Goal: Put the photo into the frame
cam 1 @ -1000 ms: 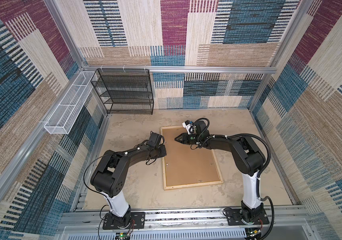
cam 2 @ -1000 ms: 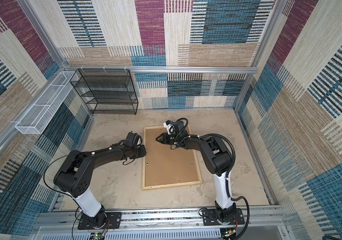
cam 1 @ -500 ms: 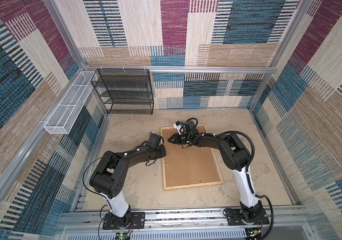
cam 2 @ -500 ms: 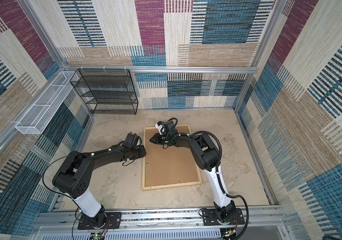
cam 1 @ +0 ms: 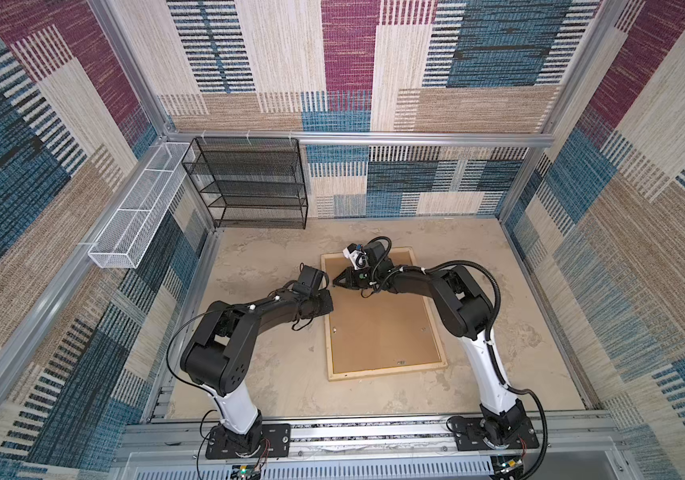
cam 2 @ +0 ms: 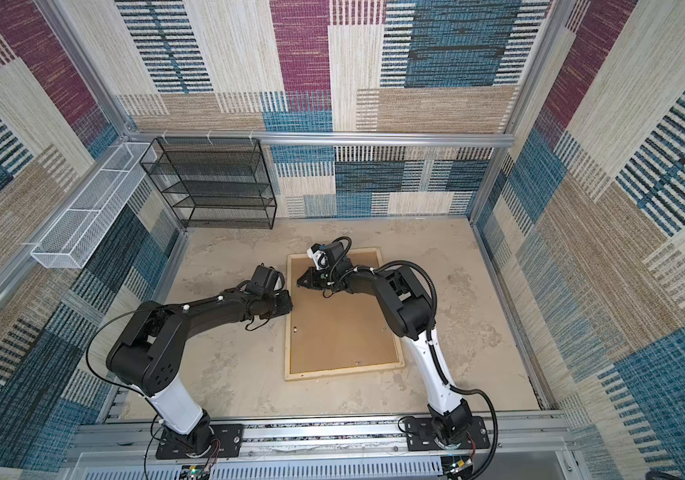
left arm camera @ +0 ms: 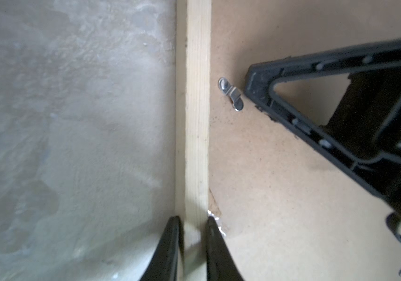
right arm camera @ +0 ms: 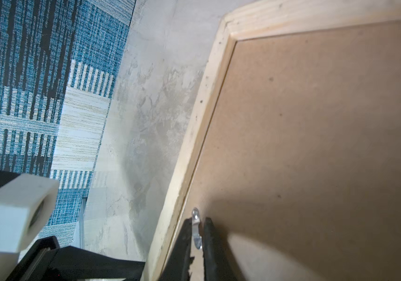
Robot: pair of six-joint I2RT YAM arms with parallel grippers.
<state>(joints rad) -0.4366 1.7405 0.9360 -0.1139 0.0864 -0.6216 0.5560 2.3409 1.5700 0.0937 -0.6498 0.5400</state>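
the frame (cam 1: pixel 386 370) lies flat and face down on the grey table (cam 1: pixel 270 270), a little right of the middle between the two arms. its long axis runs from the far wall toward the arm bases, and the near end is turned slightly to the right in both top views. there is one frame, and in it one brown backing sheet (cam 1: pixel 378 332) with its back side up.

the left gripper (left arm camera: pixel 191 226) stands at the left long bar, in its far half. its two fingers are one on each side of the pale wood and clamped on it.

the right gripper (right arm camera: pixel 197 233) reaches across to the same left side, further toward the far end, and points down at the sheet just inside the bar. its fingers are almost together, with one small metal turn clip (right arm camera: pixel 196 227) between their tips. it seems they pinch it, but i cannot tell if they really touch.

three more clips (cam 1: pixel 334 330) show on the sheet in a top view, so i count four.
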